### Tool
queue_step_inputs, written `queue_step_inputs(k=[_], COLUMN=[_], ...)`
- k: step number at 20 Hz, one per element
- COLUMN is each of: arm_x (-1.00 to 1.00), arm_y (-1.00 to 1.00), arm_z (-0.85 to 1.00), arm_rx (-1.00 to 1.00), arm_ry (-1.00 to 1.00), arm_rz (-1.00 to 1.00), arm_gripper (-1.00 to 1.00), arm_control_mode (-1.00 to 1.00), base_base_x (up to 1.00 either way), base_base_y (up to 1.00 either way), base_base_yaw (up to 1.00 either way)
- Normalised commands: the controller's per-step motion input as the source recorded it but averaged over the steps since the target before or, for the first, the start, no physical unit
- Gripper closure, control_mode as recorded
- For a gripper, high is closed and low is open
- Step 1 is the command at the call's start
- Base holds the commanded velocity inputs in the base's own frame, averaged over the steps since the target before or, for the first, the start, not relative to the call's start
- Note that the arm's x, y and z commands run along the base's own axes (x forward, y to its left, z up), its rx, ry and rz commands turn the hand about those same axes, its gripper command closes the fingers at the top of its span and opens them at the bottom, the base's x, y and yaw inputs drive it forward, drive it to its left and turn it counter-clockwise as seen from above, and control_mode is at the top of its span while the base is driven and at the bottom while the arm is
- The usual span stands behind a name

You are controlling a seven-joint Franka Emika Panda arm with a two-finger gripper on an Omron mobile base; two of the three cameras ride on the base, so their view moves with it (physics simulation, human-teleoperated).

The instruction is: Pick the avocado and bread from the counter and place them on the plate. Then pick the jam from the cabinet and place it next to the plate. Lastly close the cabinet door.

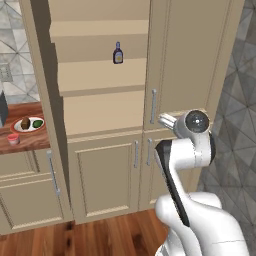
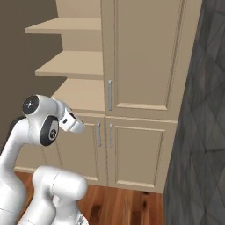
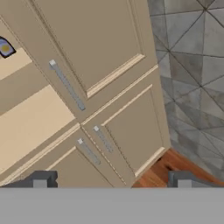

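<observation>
Two foods, the bread [image 1: 25, 122] and the avocado [image 1: 37, 122], lie on the plate [image 1: 29, 129] at the bench [image 1: 27, 142] edge, with the jam [image 1: 13, 139] just beside the plate's near rim. One dark bottle [image 1: 118, 53] stands alone on an upper shelf of the cabinet [image 1: 105, 107], whose left side gapes open; its right door [image 1: 187, 60] is shut. Bare wood floor [image 1: 100, 237] lies below. The end effector [image 3: 111, 179] hangs empty, fingers apart, facing the door handles.
</observation>
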Motion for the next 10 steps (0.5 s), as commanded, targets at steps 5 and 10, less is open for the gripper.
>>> queue_step_inputs(k=[5,10], arm_x=[-0.71,-0.57], arm_y=[0.07,0.22], arm_z=[0.04,0.11], arm_rx=[0.0,0.0], arm_ry=[-0.27,-0.23], arm_rz=[0.0,0.0], arm_gripper=[-1.0,-1.0], arm_control_mode=[-1.0,-1.0], base_base_x=[0.0,0.0], base_base_y=[0.0,0.0], base_base_yaw=[0.0,0.0])
